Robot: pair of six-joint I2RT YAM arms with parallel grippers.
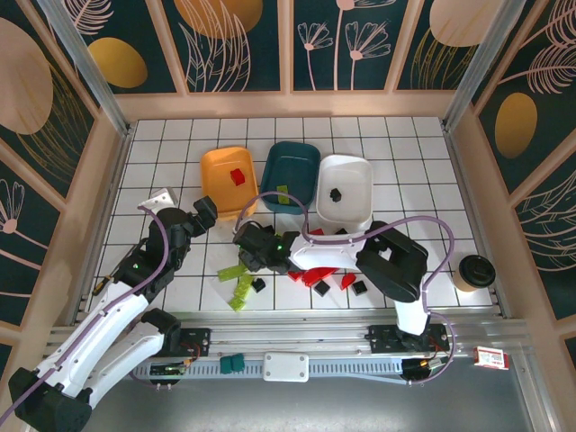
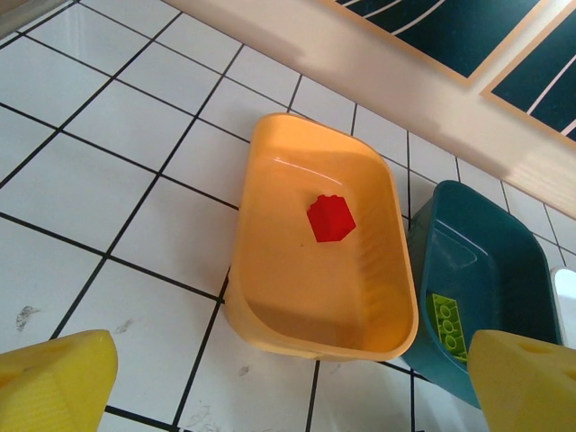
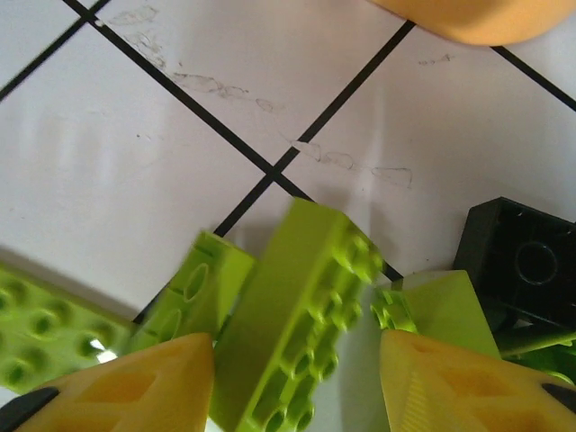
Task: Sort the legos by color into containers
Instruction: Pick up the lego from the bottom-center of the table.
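The orange tub (image 1: 216,171) (image 2: 279,216) holds one red brick (image 1: 237,175) (image 2: 330,219). A lime brick (image 1: 282,192) (image 2: 447,326) lies in the dark teal tub (image 1: 292,162) (image 2: 490,261), and the white tub (image 1: 355,175) holds a black brick (image 1: 335,193). My left gripper (image 1: 205,214) (image 2: 288,396) hovers open and empty at the orange tub's near end. My right gripper (image 1: 247,243) (image 3: 292,387) is open low over the loose pile, a long lime brick (image 3: 301,333) between its fingers, leaning on the left one. Lime (image 1: 241,290), red (image 1: 315,273) and black (image 1: 359,288) bricks lie on the tiles.
Around the long brick lie more lime pieces (image 3: 193,288), a lime plate (image 3: 40,328) and a black brick (image 3: 522,261). A paper cup (image 1: 472,270) stands at the right edge. On the front rail sit a white rounded box (image 1: 285,366), teal blocks (image 1: 232,364) and a red-and-white tag (image 1: 490,358).
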